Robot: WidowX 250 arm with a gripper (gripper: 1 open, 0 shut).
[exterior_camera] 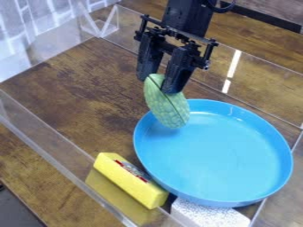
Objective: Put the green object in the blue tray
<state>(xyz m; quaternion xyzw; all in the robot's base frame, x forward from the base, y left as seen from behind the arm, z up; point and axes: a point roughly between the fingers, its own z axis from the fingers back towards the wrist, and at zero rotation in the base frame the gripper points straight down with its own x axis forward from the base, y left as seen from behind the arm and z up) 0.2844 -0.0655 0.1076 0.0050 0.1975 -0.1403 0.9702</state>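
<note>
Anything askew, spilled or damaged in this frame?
Nothing spilled or broken. The black gripper holds the pale green ribbed oval object tilted over the rim of the round blue plastic tray, not yet set down.
</note>
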